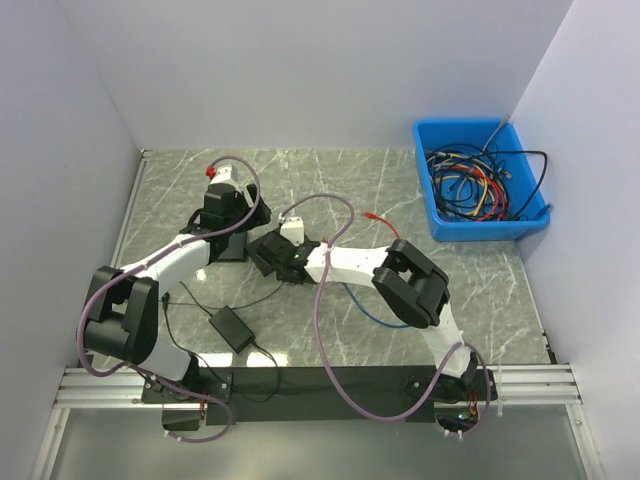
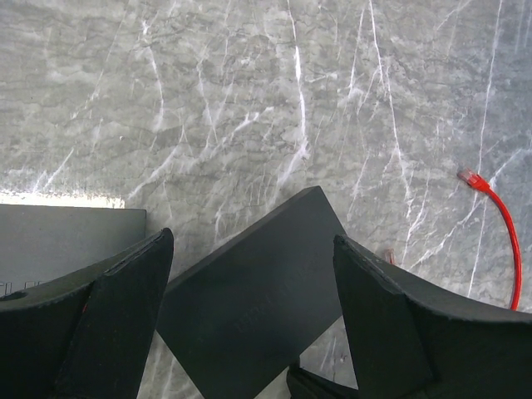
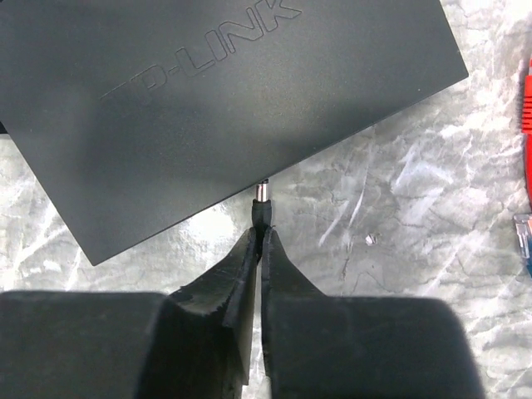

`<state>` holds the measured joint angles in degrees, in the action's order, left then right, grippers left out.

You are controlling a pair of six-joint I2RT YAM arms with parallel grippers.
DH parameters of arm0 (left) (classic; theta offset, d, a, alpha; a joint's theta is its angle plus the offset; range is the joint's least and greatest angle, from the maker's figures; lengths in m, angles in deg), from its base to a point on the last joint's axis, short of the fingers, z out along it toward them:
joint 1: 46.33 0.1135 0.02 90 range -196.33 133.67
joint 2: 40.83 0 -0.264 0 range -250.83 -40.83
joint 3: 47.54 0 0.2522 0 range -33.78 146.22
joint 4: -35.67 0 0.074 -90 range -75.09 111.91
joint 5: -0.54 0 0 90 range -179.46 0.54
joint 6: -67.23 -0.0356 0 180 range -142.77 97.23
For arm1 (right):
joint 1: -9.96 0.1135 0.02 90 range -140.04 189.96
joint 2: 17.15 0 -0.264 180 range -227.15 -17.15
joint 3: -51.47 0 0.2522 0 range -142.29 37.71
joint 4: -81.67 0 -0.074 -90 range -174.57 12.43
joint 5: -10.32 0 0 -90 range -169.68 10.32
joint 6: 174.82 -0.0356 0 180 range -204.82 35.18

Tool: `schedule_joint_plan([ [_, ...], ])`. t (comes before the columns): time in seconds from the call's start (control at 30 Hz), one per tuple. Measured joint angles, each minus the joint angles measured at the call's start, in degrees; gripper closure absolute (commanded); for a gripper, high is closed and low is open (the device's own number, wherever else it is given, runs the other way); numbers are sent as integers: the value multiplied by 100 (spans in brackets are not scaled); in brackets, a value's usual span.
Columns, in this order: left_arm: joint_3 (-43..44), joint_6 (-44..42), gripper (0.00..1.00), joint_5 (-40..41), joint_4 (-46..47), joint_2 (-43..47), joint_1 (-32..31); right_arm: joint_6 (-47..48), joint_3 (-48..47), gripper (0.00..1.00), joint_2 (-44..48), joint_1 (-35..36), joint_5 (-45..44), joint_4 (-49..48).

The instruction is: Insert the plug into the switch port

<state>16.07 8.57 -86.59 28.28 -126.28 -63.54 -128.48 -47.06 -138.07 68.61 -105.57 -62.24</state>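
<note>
Plug (image 3: 263, 202) is pinched in the closed right hand (image 3: 261, 239), tip at the switch (image 3: 208, 108) edge; left hand (image 2: 252, 249) is spread wide astride it, gripping nothing; insertion is judged begun; a straight, aligned push is required.

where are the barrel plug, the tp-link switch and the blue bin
barrel plug (image 3: 263, 206): right wrist view, black collar behind the metal tip
TP-Link switch (image 3: 208, 108): right wrist view, top face
blue bin (image 1: 490, 229): top external view, near wall

I see left arm (image 1: 168, 263) & right arm (image 1: 350, 262): white links, blk joints. Purple cables (image 1: 317, 330) loop along each. Wrist cams show fingers (image 3: 241, 278) as matte blk wedges.
</note>
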Motion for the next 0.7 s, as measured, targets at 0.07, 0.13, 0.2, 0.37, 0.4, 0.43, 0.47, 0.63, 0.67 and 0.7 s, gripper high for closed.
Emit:
schedule_joint_plan([
  [0.07, 0, 2, 16, 0, 0, 0, 0, -15, -7, 100, -9, 2, -17, -15],
  [0.13, -2, 2, 17, 0, 0, 0, 2, -20, 2, 100, -9, 7, -28, -35],
  [0.2, -2, 2, 17, -2, 0, 0, 2, -20, 81, 100, 22, 9, -72, -131],
  [0.37, -173, 90, 18, -103, 24, 203, 4, 13, 1263, 100, 780, 37, -160, -691],
  [0.4, -216, 118, 18, -144, 13, 295, 4, 48, 1587, 100, 1029, 46, -166, -732],
  [0.43, -256, 153, 18, -184, 15, 431, 2, 107, 1899, 100, 1276, 48, -153, -826],
  [0.47, -271, 184, 18, -216, 17, 533, -2, 162, 2188, 100, 1526, 52, -149, -962],
  [0.63, -367, 328, 24, -570, 81, 1327, -120, 621, 3366, 100, 2894, 87, 199, -1963],
  [0.67, -417, 343, 26, -667, 101, 1456, -151, 737, 3613, 100, 3182, 90, 343, -2304],
  [0.7, -509, 372, 30, -822, 151, 1631, -188, 846, 3840, 100, 3458, 96, 481, -2601],
])
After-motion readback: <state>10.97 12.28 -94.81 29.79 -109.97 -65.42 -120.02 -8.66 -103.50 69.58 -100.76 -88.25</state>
